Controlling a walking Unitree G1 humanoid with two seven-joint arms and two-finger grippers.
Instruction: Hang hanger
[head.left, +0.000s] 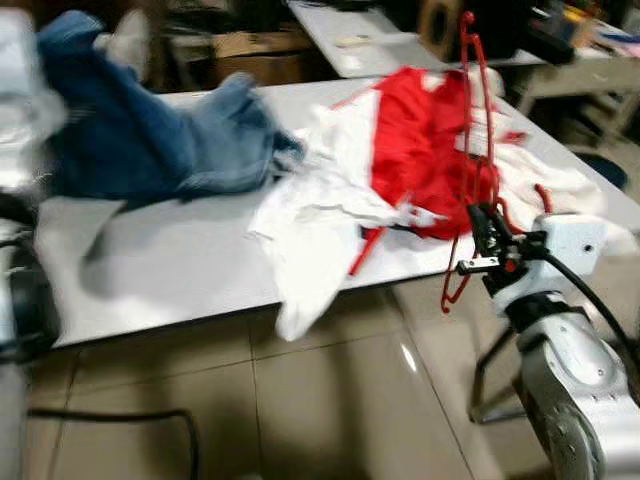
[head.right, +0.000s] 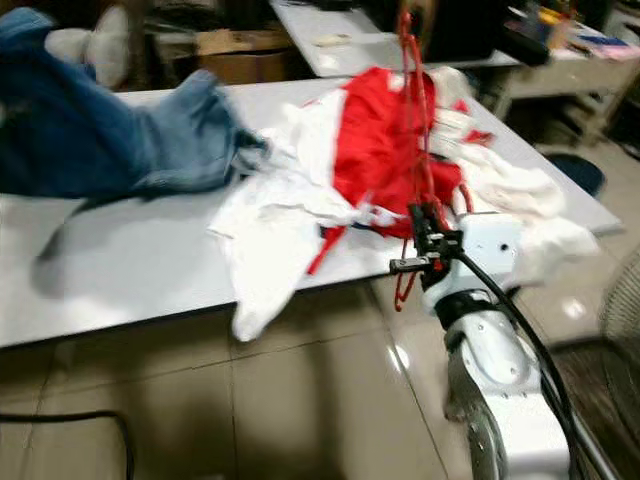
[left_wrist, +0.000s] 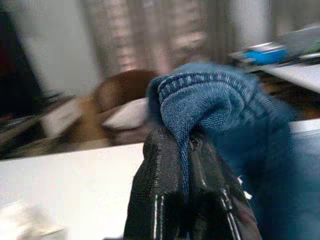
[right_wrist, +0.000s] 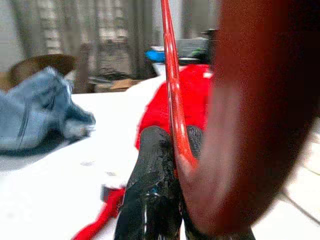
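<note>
The right gripper (head.left: 487, 232) is clamped on the thin red plastic hanger (head.left: 472, 130) — its long axis upright above the white table's (head.left: 170, 270) near edge; the left gripper (left_wrist: 186, 165) pinches blue denim jeans (head.left: 150, 140).

White table (head.left: 180, 270) on glossy beige tiled floor (head.left: 330, 410), second table (head.left: 345, 45) behind, curtained window (left_wrist: 150, 35)

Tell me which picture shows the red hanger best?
The left eye view: the red hanger stands whole there, from hook to bottom, held by the right gripper at the table's edge. The right eye view shows it too. The right wrist view shows just a thin stretch between the fingers and a big, blurred part close up on the right.
</note>
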